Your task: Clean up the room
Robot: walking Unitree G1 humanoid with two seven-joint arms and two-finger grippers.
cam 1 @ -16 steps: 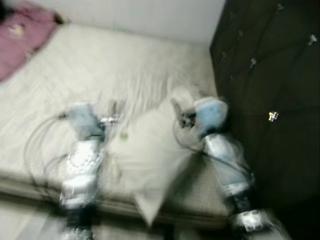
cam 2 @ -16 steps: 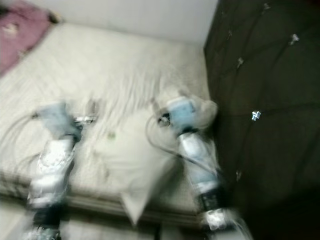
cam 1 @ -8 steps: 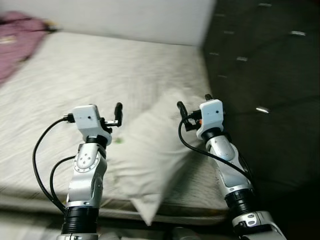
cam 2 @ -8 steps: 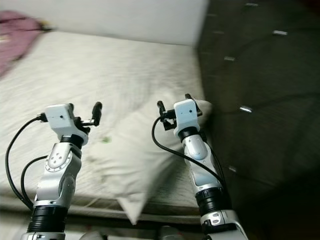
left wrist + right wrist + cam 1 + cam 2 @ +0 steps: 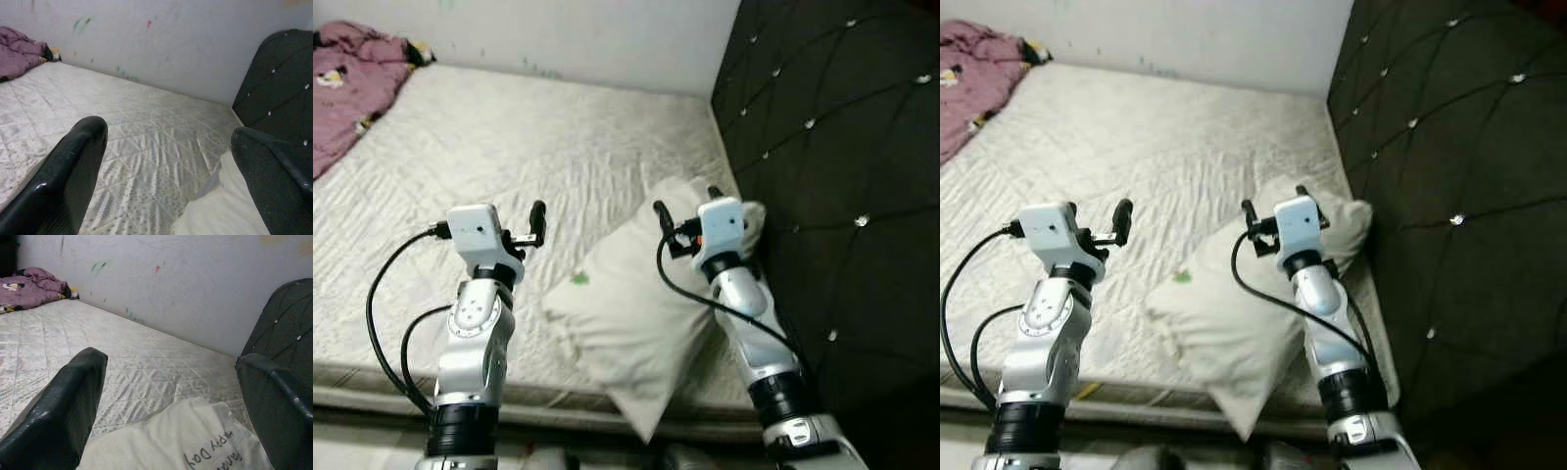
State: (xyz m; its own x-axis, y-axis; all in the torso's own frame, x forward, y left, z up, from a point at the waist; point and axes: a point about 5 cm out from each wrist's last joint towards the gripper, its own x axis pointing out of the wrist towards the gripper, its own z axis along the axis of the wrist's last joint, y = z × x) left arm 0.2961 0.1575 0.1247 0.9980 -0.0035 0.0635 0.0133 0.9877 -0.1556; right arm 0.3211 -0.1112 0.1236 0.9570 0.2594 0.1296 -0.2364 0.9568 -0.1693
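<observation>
On the bare quilted mattress [image 5: 509,137], close against the dark tufted headboard [image 5: 832,147], lies a white pillow [image 5: 636,313], tilted, one corner hanging over the near edge of the bed. Above the pillow's headboard end hovers the right gripper [image 5: 687,208], fingers spread wide, nothing between them, not touching the fabric; printed lettering shows on the pillow in the right wrist view. Beside the pillow's other side, over open mattress, hovers the left gripper [image 5: 533,223], likewise spread and empty, with the pillow's edge just off toward the headboard. Far across the mattress, by the white wall [image 5: 578,39], sits a crumpled purple blanket [image 5: 352,83].
</observation>
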